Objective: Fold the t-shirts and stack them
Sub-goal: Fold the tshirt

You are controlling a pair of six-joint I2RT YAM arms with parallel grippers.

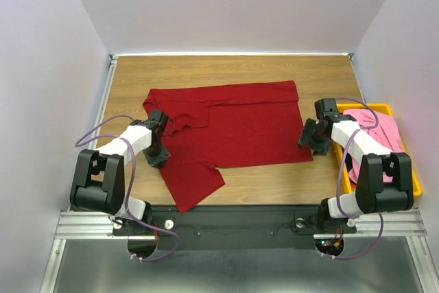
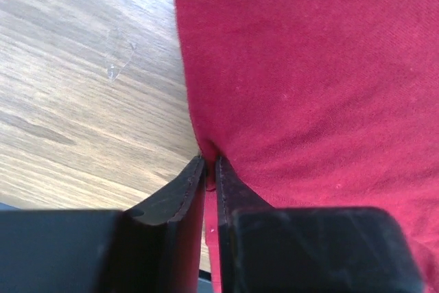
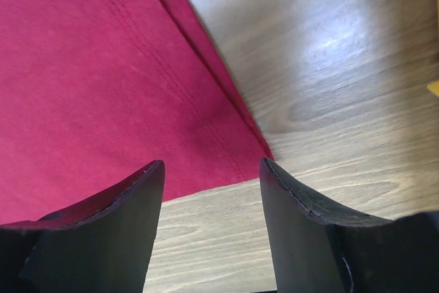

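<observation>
Jaws of the left gripper (image 2: 210, 164) are clamping the left edge of the red shirt (image 1: 247, 125), centre left of the top view. The right gripper (image 3: 211, 162) is hovering spread over the stitched hem corner at the right, holding nothing. The shirt, soft matte knit, is lying lengthwise left to right on the wood-grain table (image 1: 206, 73), hem right, one sleeve pointing down-frame. A pink shirt (image 1: 381, 128) is sitting crumpled in the yellow bin (image 1: 381, 106), far right.

pink t-shirt (image 1: 389, 127): partly behind right arm (image 1: 360, 138) | yellow bin (image 1: 384, 106): mostly covered | red t-shirt (image 2: 329, 87): partly behind left gripper
</observation>
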